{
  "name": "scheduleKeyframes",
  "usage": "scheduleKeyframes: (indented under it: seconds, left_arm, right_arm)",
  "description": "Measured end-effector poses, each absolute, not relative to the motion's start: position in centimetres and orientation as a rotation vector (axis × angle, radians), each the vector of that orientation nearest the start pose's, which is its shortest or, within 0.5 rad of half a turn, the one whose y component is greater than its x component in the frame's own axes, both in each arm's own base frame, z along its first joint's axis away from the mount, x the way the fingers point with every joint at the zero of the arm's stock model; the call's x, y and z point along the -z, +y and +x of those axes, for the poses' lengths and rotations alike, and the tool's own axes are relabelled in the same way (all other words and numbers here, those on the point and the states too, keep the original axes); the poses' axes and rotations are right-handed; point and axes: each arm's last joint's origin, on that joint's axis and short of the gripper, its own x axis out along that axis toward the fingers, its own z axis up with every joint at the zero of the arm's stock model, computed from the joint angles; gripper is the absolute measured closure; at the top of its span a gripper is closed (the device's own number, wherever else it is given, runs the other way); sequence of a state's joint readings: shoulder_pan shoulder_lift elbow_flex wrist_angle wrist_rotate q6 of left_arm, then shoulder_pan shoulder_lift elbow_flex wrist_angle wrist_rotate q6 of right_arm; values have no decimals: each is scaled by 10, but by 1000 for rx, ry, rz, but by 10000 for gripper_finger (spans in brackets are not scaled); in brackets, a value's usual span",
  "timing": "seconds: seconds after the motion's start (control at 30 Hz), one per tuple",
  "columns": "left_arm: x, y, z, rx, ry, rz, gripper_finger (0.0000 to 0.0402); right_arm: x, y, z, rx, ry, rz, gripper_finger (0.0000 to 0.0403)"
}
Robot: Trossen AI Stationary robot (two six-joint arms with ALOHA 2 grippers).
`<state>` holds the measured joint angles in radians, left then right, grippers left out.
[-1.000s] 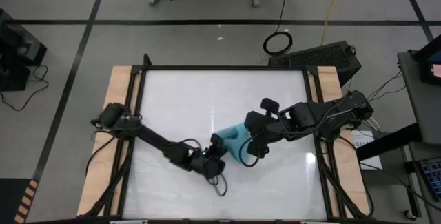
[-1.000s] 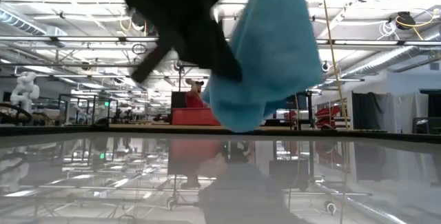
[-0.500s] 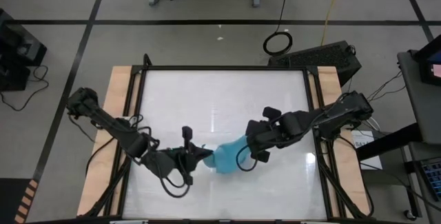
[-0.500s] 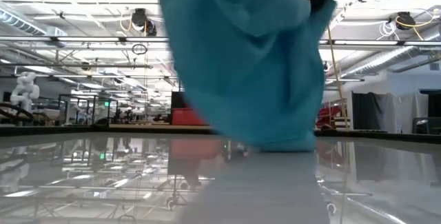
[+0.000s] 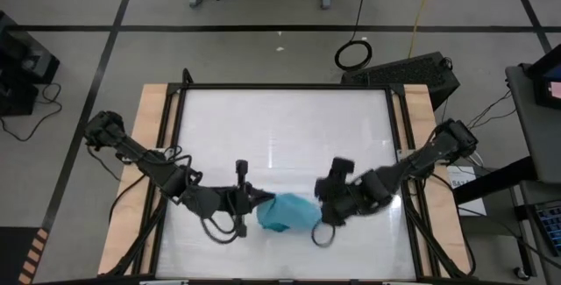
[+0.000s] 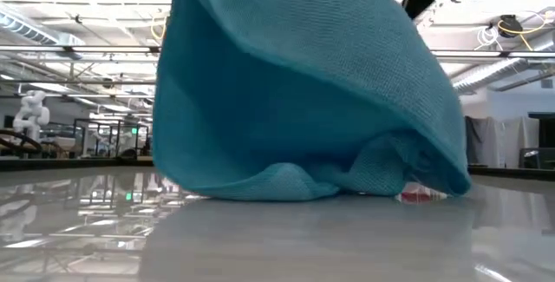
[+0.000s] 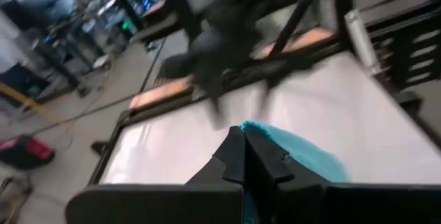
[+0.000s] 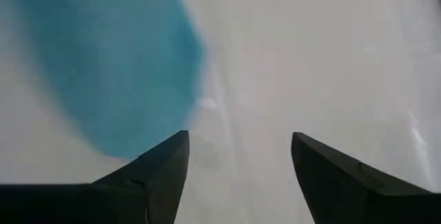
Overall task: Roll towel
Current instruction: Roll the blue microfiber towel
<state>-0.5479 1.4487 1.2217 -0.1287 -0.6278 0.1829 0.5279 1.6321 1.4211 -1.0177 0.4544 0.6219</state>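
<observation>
The turquoise towel hangs from my raised left gripper near the table's front edge. In the low view the towel rests on its folded bottom edge, and its upper part rises out of the frame. My left gripper is at the towel's left side, shut on it. The left wrist view has the towel right behind the shut fingertips of the left gripper. My right gripper stands open just right of the towel. In its wrist view the right gripper has bare table between its fingers and the towel off to one side. My left gripper pinches an edge of the towel between its two shut fingers, coming from the table's left and slanting slightly down. One layer or several, I cannot tell. The cloth hangs slack from the fingers, and its lower folds lie on the table.
The white glossy tabletop stretches bare toward the far edge. Wooden rails and a black frame run along both sides. The table's near edge lies close in front of the towel. Cables loop beside both grippers.
My right gripper has opened, let go of the towel and come down toward the near edge. My left gripper has carried its end upward, staying shut. The towel, which hung clear between both grippers, now hangs from the left one, with its lower folds on the table.
</observation>
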Motion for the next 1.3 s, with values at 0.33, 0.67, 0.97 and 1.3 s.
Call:
scheduleKeyframes:
  seconds: [0.33, 0.67, 0.97, 1.3]
  left_arm:
    - [-319, -118, 303, -158, 462, 319, 401]
    - [-286, -104, 322, -180, 617, 331, 401]
    - [-258, -99, 334, -201, 733, 376, 401]
    - [-253, -98, 330, -202, 797, 405, 401]
  right_arm:
    - [-236, 225, 306, 52, 702, -160, 213]
    - [-167, 230, 347, 215, 628, -346, 237]
    - [-142, 207, 379, 239, 601, -266, 237]
    - [-117, 186, 400, 272, 598, -199, 237]
